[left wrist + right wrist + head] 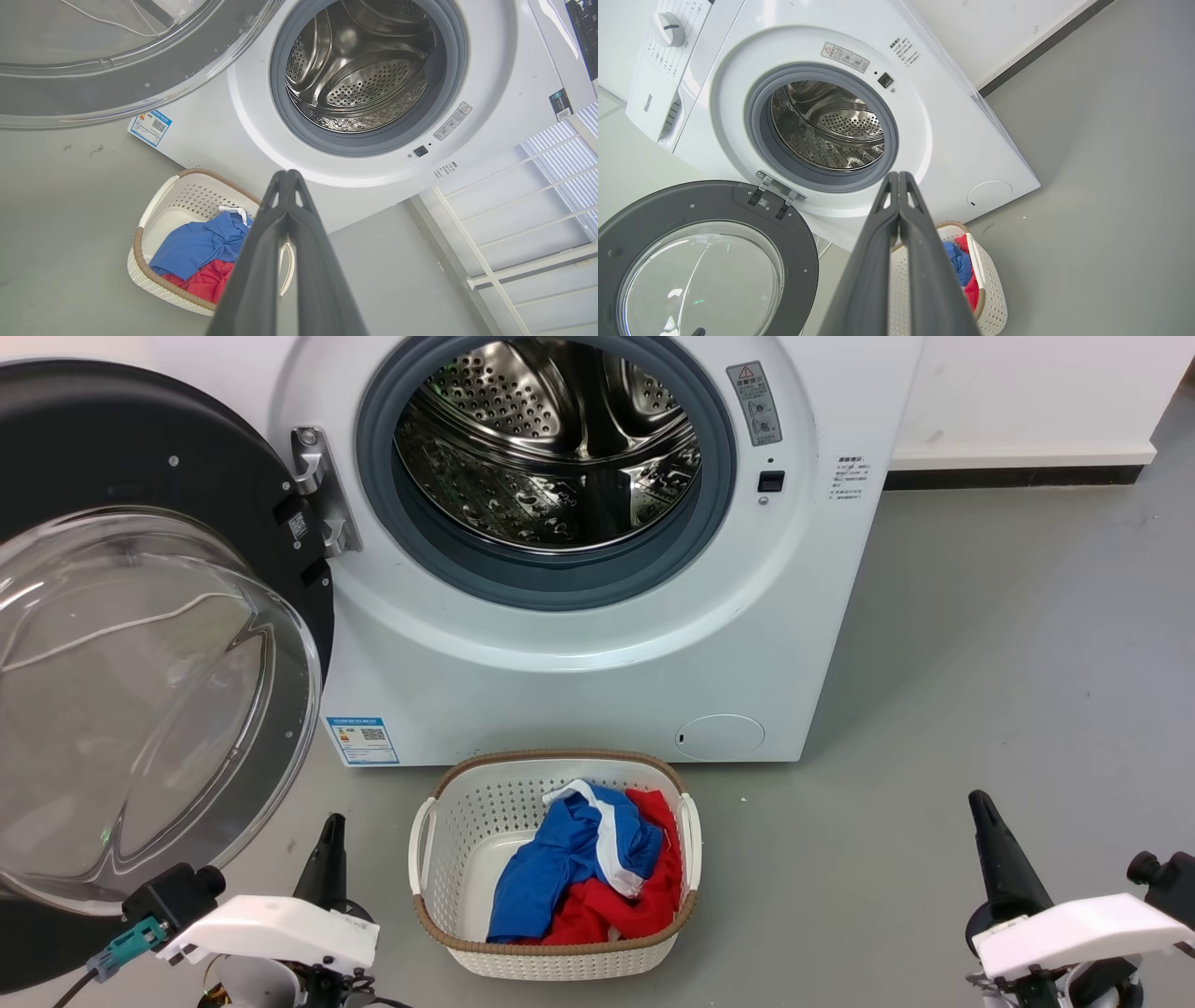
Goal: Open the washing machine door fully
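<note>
Left gripper (331, 831) sits at the lower left of the head view, dark fingers pointing up, free of everything. In the left wrist view its fingers (261, 261) meet at the tips, so the jaws are closed with nothing between them.

Above it, the washing machine door (159, 691) fills the left side of the head frame. It is swung wide open to the left, with the black ring and bulging clear glass bowl facing the camera. It hangs on the metal hinge (317, 490) at the left edge of the opening.

The washing machine (579, 663) is at top centre, white. Its grey gasket (448, 565) rings the steel drum (551, 448), which is fully exposed. A blue label (362, 739) is low on the front at left, and a round cap (719, 737) is low at right.

A white laundry basket (467, 821) stands on the grey floor (980, 663) at bottom centre, just in front of the machine. It holds a blue garment (551, 868) lying over a red garment (644, 896).

Right gripper (980, 803) is at the lower right, pointing up, well apart from the basket and machine. In the right wrist view its fingers (873, 261) are pressed together at the tips, jaws closed and empty.
</note>
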Available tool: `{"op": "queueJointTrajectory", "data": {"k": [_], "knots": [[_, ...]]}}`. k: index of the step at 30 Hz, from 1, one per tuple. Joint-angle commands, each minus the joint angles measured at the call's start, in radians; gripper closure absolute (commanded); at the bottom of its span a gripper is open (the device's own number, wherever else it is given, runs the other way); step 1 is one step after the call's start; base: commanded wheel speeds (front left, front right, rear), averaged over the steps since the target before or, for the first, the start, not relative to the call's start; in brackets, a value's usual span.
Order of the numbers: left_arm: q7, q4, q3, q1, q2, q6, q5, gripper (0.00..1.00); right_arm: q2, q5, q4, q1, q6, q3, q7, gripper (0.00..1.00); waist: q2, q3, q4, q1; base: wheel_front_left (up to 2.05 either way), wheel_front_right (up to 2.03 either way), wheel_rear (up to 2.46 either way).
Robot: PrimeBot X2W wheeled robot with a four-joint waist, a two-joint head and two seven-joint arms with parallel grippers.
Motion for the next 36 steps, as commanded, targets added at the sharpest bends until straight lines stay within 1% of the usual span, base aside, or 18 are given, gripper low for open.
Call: {"op": "queueJointTrajectory", "data": {"k": [1,19,36], "knots": [[0.007,-0.015,0.015,-0.025,-0.003,-0.008,-0.027,1.00,0.000,0.037,-0.006,-0.027,0.000,-0.004,0.004,1.00,0.0000,0.000,0.000,0.0000,0.00,0.00,0.00],[0.064,-0.022,0.069,-0.026,-0.037,-0.048,-0.205,1.00,0.000,0.259,0.018,-0.048,0.000,-0.016,0.033,1.00,0.0000,0.006,0.004,0.0000,0.00,0.00,0.00],[0.106,-0.027,0.111,-0.028,-0.064,-0.077,-0.340,1.00,0.000,0.427,0.038,-0.063,0.000,-0.026,0.056,1.00,0.0000,0.010,0.008,0.0000,0.00,0.00,0.00]]}}
